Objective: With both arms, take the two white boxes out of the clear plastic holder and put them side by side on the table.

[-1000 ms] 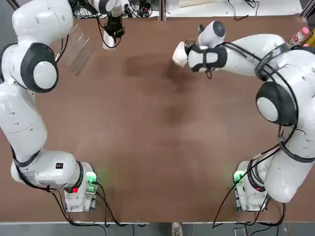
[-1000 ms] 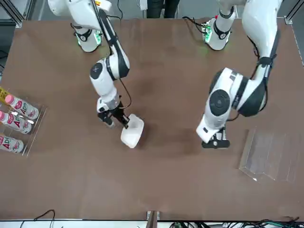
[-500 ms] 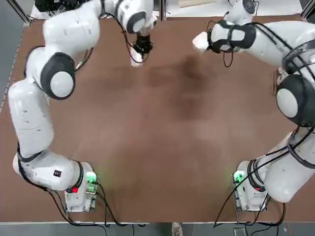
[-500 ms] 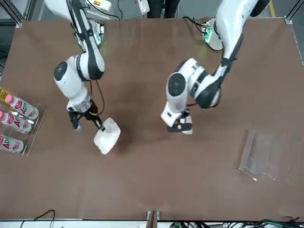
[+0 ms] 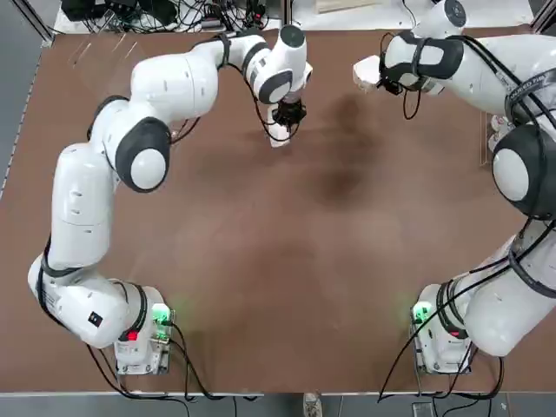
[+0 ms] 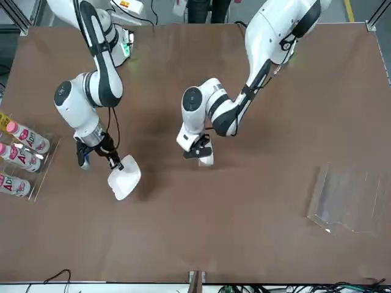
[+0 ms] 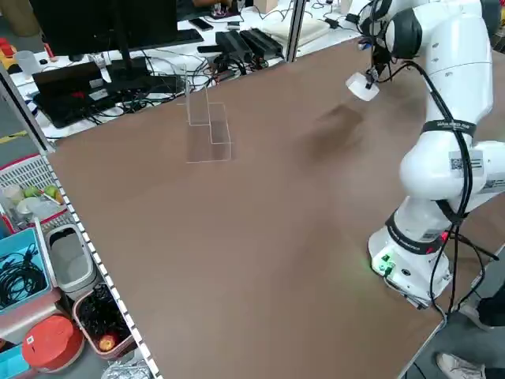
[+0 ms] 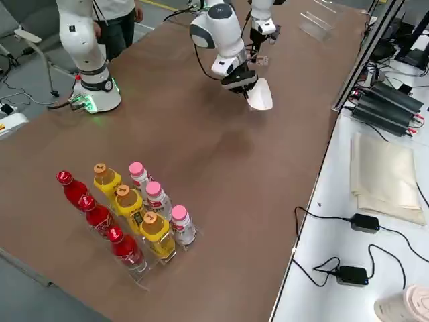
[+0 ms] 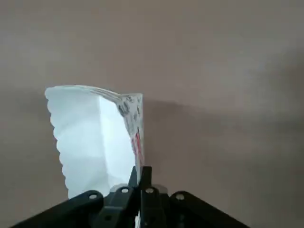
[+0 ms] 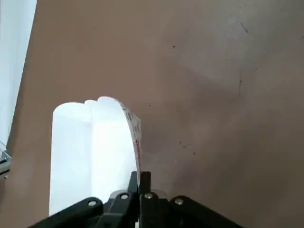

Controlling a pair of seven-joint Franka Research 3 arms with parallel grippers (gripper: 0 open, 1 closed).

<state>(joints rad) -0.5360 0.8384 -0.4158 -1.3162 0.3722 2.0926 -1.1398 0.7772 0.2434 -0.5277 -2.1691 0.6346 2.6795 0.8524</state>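
My left gripper [image 5: 285,120] is shut on one white box [image 5: 280,138] near the middle of the table's far half; the box hangs edge-down [image 6: 206,160] below the fingers. In the left wrist view that box [image 9: 92,137] fills the space ahead of the shut gripper [image 9: 141,178]. My right gripper [image 5: 388,75] is shut on the other white box [image 5: 367,69], farther right by the far edge; the front view shows this box [image 6: 124,179] tilted above the table [image 6: 244,244]. The clear plastic holder [image 6: 348,198] stands without boxes at the far left.
A clear rack of pink-capped bottles [image 6: 18,160] sits at the robot's right end of the table, and with more coloured bottles [image 8: 127,215] in the right side view. Cables and monitors lie beyond the far edge. A person stands near the right arm's base.
Both arms swung toward the robot's right with their boxes. The left one carried its box from beside the holder to the table's middle; the right one went closer to the far right corner.
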